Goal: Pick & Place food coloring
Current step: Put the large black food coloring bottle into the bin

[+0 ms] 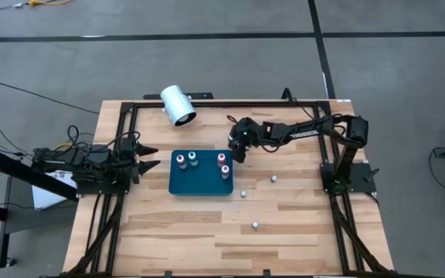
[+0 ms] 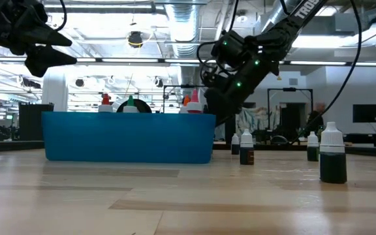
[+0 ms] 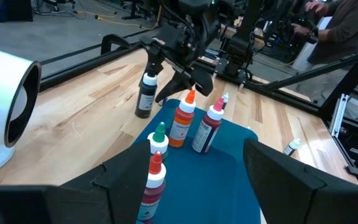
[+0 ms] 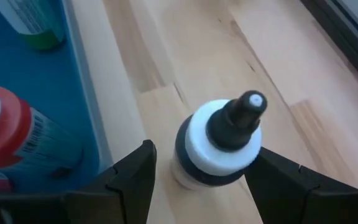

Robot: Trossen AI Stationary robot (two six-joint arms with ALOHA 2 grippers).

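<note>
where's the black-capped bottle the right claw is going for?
The black-capped bottle stands on the wooden table just off the teal tray, at its far right edge, between the open fingers of the right claw.

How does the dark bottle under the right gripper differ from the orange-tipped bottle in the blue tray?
The dark-filled bottle with black tip stands on bare wood beside the blue tray; the orange-tipped bottle of orange liquid stands inside it. The right gripper, jaws open, straddles only the dark one. Both stand upright.

We see four small food coloring bottles [image 1: 181,160] standing in the flat teal rectangular tray [image 1: 200,183] mid-table, the right gripper [image 1: 239,151] beside its far-right corner, four tiny bottles [image 1: 273,179] scattered right.
</note>
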